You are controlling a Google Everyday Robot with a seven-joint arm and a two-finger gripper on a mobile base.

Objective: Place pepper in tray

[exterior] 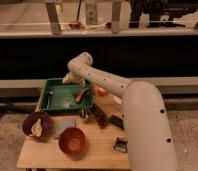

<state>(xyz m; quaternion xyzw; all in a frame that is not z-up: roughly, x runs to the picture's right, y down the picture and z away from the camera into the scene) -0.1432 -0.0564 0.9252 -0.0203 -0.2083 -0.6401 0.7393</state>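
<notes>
So the green tray [62, 97] sat at the back left of the wooden tabletop [99, 150], its far wall running right along the tabletop's rear edge and its left wall close to the left edge, so not much spare room on those two sides. The pepper [82, 94] was lying at the tray's right side, tilted, wholly inside on the tray floor. The rest of the tray floor looked mostly open, apart from a thin dark thing [48, 98] near the left wall that I couldn't make out. In front of the tray were two reddish-brown bowls: one [36, 124] off the tray's front left corner with something pale in it, the other [72, 141] further forward, near the tabletop's front edge. A dark grape-like bunch [98, 115] sat just off the tray's front right corner, and a round orange fruit [100, 91] just beside the right wall. The arm [142, 120] came in big from the right, ran up and left, then bent at an elbow above the tray's back right corner. The gripper [68, 78] hung off that bend over the tray's back edge, up and left of the pepper. The jaws stood open.
</notes>
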